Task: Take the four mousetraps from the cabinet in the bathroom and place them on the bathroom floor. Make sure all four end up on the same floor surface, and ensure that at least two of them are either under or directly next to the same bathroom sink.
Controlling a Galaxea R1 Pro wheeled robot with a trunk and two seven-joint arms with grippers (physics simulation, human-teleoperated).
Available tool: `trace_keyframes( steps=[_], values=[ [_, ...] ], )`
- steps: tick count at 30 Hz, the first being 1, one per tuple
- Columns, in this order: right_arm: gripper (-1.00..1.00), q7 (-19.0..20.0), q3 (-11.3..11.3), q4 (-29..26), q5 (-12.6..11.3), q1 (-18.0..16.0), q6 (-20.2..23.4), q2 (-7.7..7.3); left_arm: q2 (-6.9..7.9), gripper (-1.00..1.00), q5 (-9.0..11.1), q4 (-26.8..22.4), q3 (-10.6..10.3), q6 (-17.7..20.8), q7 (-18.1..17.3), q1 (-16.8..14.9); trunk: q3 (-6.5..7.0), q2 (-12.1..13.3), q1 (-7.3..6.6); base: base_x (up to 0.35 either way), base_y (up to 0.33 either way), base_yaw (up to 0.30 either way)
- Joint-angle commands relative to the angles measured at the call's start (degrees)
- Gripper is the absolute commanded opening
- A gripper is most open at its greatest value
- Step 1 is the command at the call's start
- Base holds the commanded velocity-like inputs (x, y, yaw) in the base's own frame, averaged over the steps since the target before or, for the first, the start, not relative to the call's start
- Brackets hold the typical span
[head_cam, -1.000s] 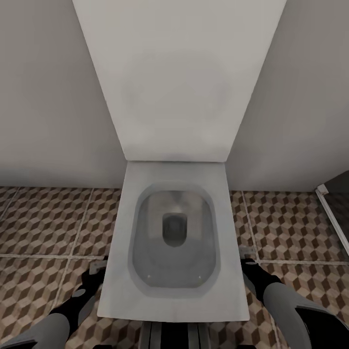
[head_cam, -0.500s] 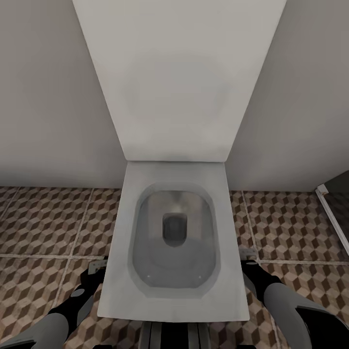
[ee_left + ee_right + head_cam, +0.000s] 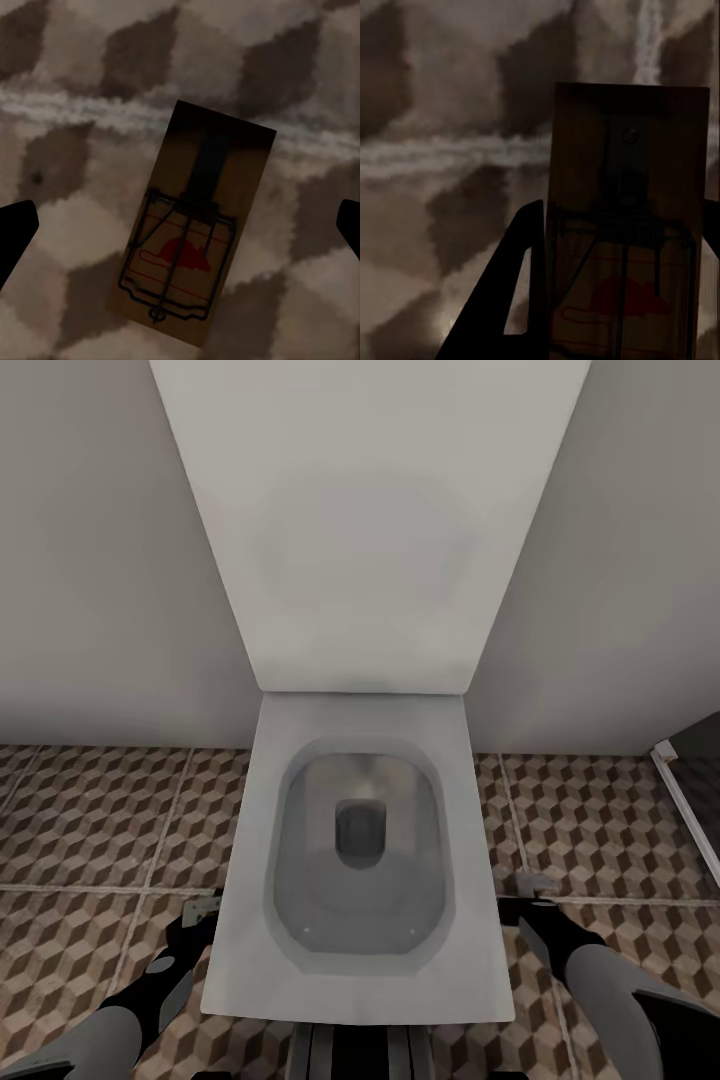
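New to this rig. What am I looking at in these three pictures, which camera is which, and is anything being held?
It is a simulated two-armed wheeled robot in a bathroom. The head view looks down from its head: a white square toilet on the cube-patterned brown and beige tiled floor, with the left gripper and right gripper low on either side of it. The other two pictures come from cameras near each gripper. The left wrist view shows a small flat brown wooden mousetrap lying on the tiles between wide-apart dark fingertips. The right wrist view shows another mousetrap right beside a dark finger; whether it is gripped I cannot tell.
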Motion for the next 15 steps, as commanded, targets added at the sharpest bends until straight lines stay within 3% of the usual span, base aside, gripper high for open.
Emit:
trace_keyframes(
  steps=[1, 15],
  values=[
    [-1.00, -0.03, -0.85, -0.09, 0.55, -0.01, 0.26, -0.16, -0.01, 1.00, -0.09, 0.07, 0.19, -0.20, -0.02, -0.04, -0.03, -0.01, -0.01, 0.000, 0.000, 0.000],
    [-1.00, -0.04, -1.57, -0.06, 0.68, -0.01, 0.17, -0.16, -0.01, 1.00, -0.08, 0.16, 0.23, -0.19, -0.03, -0.04, -0.03, -0.01, -0.01, 0.000, 0.000, 0.000]
  ],
)
